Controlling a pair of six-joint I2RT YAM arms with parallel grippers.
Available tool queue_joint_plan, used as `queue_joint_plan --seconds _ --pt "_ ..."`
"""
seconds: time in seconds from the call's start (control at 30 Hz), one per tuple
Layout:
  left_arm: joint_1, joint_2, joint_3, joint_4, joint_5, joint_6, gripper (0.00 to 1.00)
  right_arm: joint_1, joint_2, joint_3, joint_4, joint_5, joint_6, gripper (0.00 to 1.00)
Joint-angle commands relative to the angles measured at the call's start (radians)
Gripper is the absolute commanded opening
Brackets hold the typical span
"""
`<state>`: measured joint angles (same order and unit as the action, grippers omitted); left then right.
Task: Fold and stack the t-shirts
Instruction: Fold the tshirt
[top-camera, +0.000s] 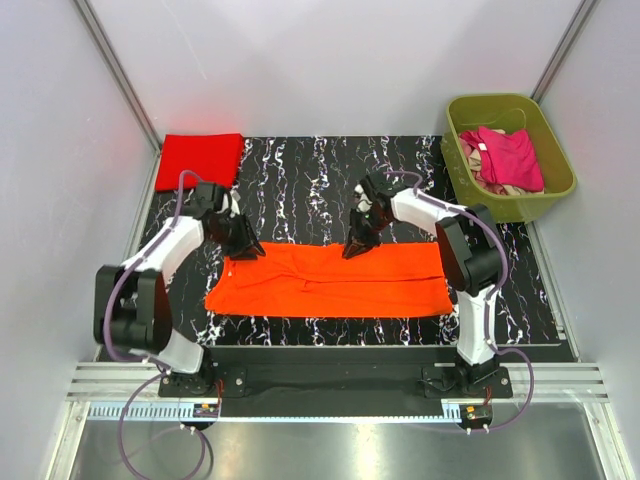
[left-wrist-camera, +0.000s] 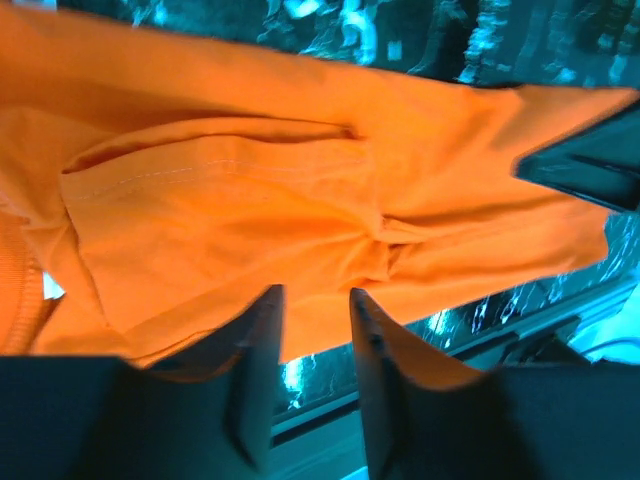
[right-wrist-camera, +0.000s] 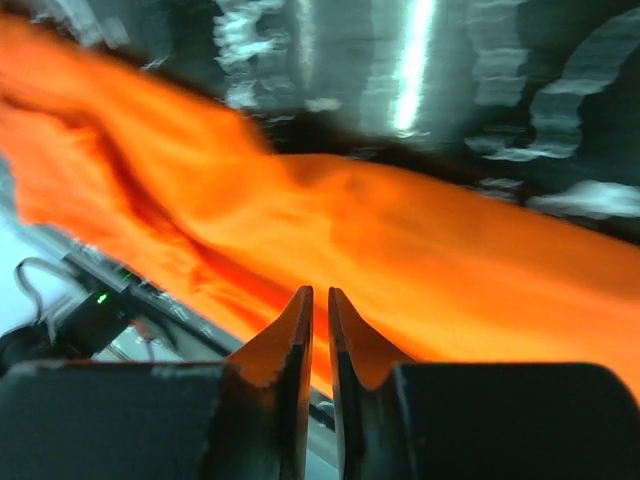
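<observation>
Orange shirt (top-camera: 330, 285): lies flat on the table, in its near half, folded into a long band running left to right; creases run lengthwise along the middle; a sleeve fold, a ribbed collar and a small white tag show in the left wrist view.
Table (top-camera: 300, 165): black top with white marble veins, walled by pale panels on three sides.
Left gripper (top-camera: 243, 243): sits low at the far left corner of the orange shirt, reaching in from the left.
Left jaws: stand a little spread, with a clear gap between the two dark fingers (left-wrist-camera: 262, 330); the cloth edge crosses just beyond the tips, and the table shows through the gap below it.
Right gripper (top-camera: 357, 245): points down onto the far edge of the orange shirt, about midway along its length.
Right jaws: nearly pressed together, with only a thin dark slit between the fingers (right-wrist-camera: 295, 330); tips meet the cloth, which rises in a soft ridge around them; cannot tell whether any cloth is nipped.
Red shirt (top-camera: 200, 158): folded into a neat square, rests at the far left corner of the table, well apart from the orange shirt.
Tub (top-camera: 500, 101): olive green, stands at the far right corner.
Pink shirt (top-camera: 512, 160): lies crumpled inside the tub, on top.
Beige cloth (top-camera: 470, 150): peeks out beside and under the pink shirt, inside the tub.
</observation>
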<state>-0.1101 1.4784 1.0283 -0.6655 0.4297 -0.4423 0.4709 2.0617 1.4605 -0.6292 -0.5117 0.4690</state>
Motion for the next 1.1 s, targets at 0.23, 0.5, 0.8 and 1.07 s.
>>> queue_joint_plan --seconds 0.23,0.5,0.8,1.07 --pt "-0.025 0.27 0.032 0.064 -0.184 -0.164 0.34 -0.08 -0.123 -0.089 -0.115 0.267 -0.105 0.11" --pt "-0.097 0.494 0.229 0.064 -0.204 -0.219 0.36 -0.081 -0.189 -0.195 -0.115 0.429 -0.124 0.08" --pt "-0.114 0.836 0.692 0.021 -0.161 -0.236 0.37 -0.104 -0.175 -0.157 -0.112 0.483 -0.141 0.08" --pt "-0.112 1.109 1.17 0.044 -0.066 -0.329 0.36 -0.106 -0.094 -0.161 -0.101 0.444 -0.072 0.07"
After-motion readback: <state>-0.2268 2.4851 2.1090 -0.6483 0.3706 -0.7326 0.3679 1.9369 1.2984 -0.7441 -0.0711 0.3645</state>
